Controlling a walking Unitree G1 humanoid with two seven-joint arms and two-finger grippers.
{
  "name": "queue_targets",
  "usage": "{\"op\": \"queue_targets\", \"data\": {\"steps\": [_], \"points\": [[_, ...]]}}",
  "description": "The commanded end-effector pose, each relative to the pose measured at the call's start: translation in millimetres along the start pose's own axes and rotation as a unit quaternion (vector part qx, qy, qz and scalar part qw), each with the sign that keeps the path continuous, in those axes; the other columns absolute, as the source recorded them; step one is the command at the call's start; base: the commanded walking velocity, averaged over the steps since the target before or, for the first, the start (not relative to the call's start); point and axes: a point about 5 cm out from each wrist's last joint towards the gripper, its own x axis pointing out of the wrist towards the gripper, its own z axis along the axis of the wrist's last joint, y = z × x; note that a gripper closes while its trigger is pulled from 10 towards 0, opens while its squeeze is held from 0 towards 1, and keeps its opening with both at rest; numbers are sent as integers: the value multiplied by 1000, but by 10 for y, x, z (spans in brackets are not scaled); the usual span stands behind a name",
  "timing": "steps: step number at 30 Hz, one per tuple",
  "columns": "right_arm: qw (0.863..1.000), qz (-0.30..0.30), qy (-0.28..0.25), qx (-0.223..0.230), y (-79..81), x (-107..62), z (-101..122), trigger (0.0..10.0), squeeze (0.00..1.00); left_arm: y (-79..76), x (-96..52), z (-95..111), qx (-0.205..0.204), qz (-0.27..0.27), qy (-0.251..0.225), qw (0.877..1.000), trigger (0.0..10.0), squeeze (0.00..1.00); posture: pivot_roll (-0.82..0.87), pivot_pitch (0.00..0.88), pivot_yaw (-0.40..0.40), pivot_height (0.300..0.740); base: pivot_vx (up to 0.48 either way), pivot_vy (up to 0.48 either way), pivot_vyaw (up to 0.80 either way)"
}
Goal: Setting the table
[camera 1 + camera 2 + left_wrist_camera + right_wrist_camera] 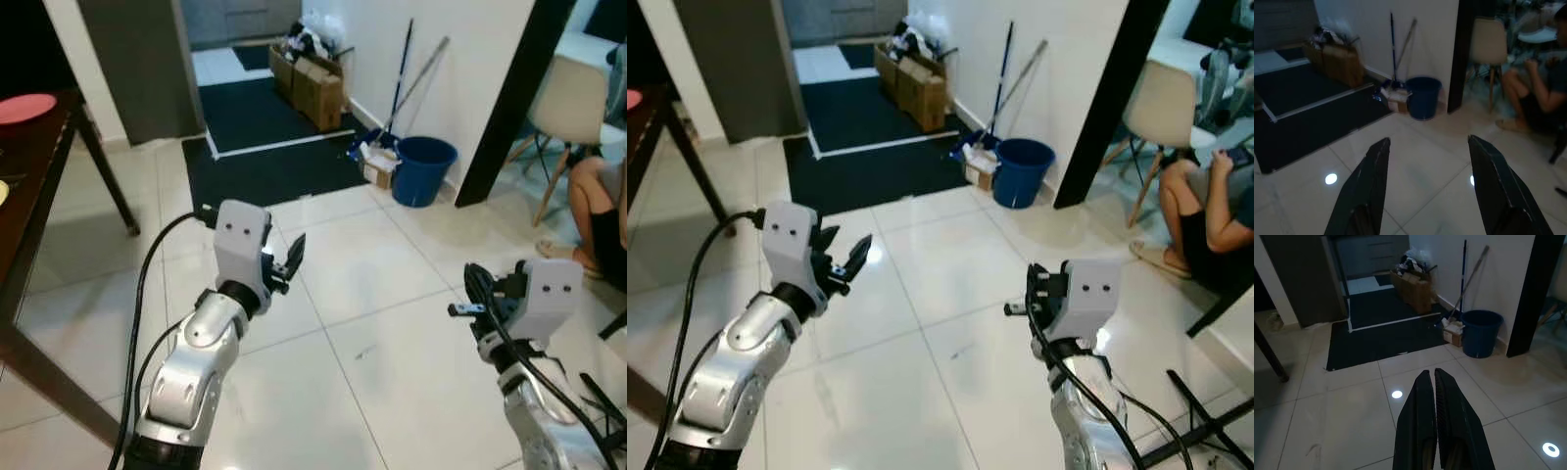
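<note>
At the upper left edge of the frame a pink plate (25, 107) already lies on the dark worktop (39, 186). Toward the centre, the left hand (286, 262) hangs over the floor tiles, fingers spread wide and empty. At lower right the right hand (1436, 431) is pressed closed on nothing. Most of the setting looks undone.

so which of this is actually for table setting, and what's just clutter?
Job-related:
- dark wooden table at the robot's left
- pink plate on it
- left gripper, jaws open, empty
- right gripper, jaws shut, empty

Just lying about:
- blue bucket
- mop and broom against the wall
- cardboard boxes
- black mat
- white chair
- seated person
</note>
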Motion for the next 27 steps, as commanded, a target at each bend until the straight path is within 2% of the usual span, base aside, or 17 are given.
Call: {"op": "queue_targets", "data": {"steps": [1,4,5,7,8,10,11,13,18,23,27], "points": [[1000,5,15,2,27,-19,-93,10000,0,76,-37,-117,16,18,20,1000,10000,0,-30,87,98,740,480,0,0],[999,24,45,-7,123,0,-299,10000,0,322,-194,-450,46,92,72,992,10000,0,6,83,65,740,480,0,0],[999,24,45,-7,123,0,-299,10000,0,322,-194,-450,46,92,72,992,10000,0,6,83,65,740,480,0,0],[997,31,64,-13,158,11,-431,10000,0,513,-356,-653,70,150,104,981,10000,0,42,81,31,740,480,0,0],[997,31,64,-13,158,11,-431,10000,0,513,-356,-653,70,150,104,981,10000,0,42,81,31,740,480,0,0],[996,36,74,-19,167,36,-515,10000,0,670,-549,-782,85,200,123,968,10000,0,68,84,7,740,480,0,0],[996,36,74,-19,167,36,-515,10000,0,670,-549,-782,85,200,123,968,10000,0,68,84,7,740,480,0,0],[996,35,75,-28,155,98,-558,10000,0,734,-720,-784,93,228,118,962,10000,0,86,86,-5,740,480,0,0],[997,17,65,-28,100,149,-544,10000,0,690,-680,-697,93,221,93,966,10000,0,97,85,-7,740,406,0,0],[998,14,60,-28,84,147,-542,10000,0,709,-652,-687,94,225,85,966,10000,0,80,83,-5,740,382,0,0],[998,22,58,-23,70,133,-548,10000,0,666,-634,-713,95,216,85,968,10000,0,71,79,-2,740,382,0,0]]}}
